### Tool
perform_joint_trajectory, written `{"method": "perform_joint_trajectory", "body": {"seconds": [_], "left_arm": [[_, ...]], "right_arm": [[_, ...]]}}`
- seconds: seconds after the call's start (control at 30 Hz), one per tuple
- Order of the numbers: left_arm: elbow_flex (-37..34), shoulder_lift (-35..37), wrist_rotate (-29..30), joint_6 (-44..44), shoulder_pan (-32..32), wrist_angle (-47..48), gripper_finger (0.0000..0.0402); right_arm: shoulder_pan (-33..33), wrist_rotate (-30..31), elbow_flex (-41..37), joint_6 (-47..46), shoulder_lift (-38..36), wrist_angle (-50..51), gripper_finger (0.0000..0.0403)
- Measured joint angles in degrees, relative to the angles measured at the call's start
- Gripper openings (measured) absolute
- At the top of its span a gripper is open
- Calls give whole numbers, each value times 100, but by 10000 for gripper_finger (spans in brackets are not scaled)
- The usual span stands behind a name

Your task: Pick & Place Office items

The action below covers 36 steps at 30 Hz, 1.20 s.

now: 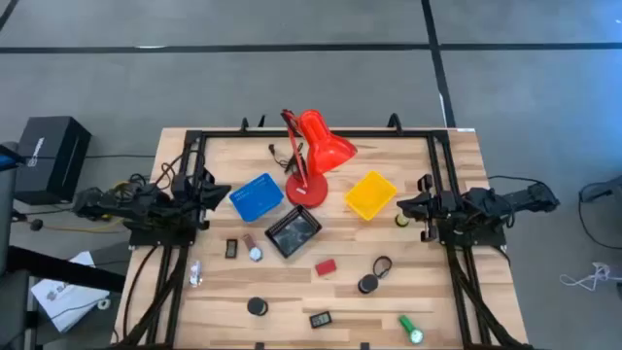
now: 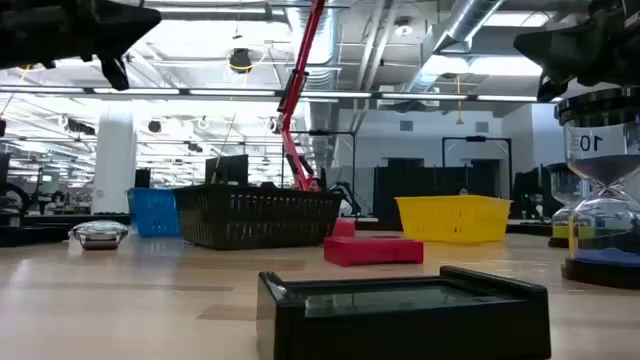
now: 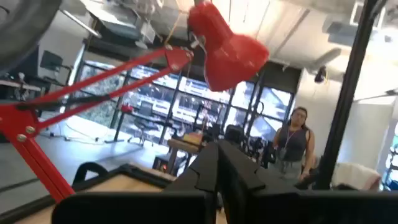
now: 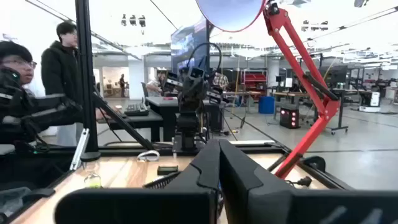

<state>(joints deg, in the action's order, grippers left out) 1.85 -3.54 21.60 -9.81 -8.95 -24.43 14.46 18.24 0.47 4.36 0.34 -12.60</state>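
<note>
- Left gripper (image 1: pixel 216 192) rests at the table's left edge, fingers pressed together, holding nothing
- Right gripper (image 1: pixel 408 205) rests at the right edge, likewise closed and empty
- Red block (image 1: pixel 326 266), green cylinder (image 1: pixel 409 328) and black discs (image 1: pixel 257 306) lie scattered on the table (image 1: pixel 292 292)

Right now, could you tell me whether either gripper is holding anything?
Nothing is held: the left gripper and right gripper are both shut and empty.

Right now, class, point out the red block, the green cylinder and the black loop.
red block (image 1: pixel 326 266): high view, middle of its top face.
green cylinder (image 1: pixel 409 327): high view, middle of its body.
black loop (image 1: pixel 382 263): high view, on its ring.
</note>
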Motion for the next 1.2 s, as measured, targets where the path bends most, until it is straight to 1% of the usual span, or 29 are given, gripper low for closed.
{"method": "perform_joint_trajectory", "body": {"seconds": [0.13, 0.23, 0.3, 0.37, 0.47, 0.57, 0.67, 0.7, 0.77, 0.83, 0.9, 0.97, 1.07, 1.2], "left_arm": [[332, -724, 1, -90, 0, 10, 1], [796, -1423, 55, 248, 0, 71, 1], [1182, -1864, 115, 572, 0, 385, 1], [1610, -2284, 313, 626, 0, 902, 1], [2311, -2843, 625, 239, 0, 1945, 1], [2978, -3357, 655, -406, 0, 3116, 1], [3574, -3818, 646, -1246, 0, 4300, 1], [3745, -3954, 585, -1510, 0, 4733, 2], [4015, -4203, 272, -1826, 2, 5513, 7], [4117, -4431, -119, -2070, 2, 6017, 18], [4116, -4646, -628, -2531, 2, 6449, 33], [4116, -4892, -1062, -3059, 2, 6723, 51], [4116, -5222, -1606, -3573, 2, 7113, 80], [4116, -5590, -2080, -4334, 2, 7355, 114]], "right_arm": [[-38, -2, 0, 0, 0, 56, 0], [-31, -11, 0, 16, 0, 59, 0], [-31, -17, 0, 18, 0, 136, 0], [-31, -19, 0, -2, 2, 252, 0], [-31, -20, 0, -175, 1, 416, 0], [-31, -19, 0, -179, 2, 581, 0], [-36, -19, 0, -179, 2, 710, 0], [-36, -19, 0, -179, 2, 734, 0], [-36, -17, 0, -179, 2, 789, 0], [-36, -18, 0, -179, 1, 873, 0], [-36, -18, 0, -179, 2, 955, 0], [-36, -17, 0, -179, 0, 953, 0], [-36, -17, 0, 24, 2, 953, 0], [-36, -17, 0, 254, 2, 955, 0]]}}
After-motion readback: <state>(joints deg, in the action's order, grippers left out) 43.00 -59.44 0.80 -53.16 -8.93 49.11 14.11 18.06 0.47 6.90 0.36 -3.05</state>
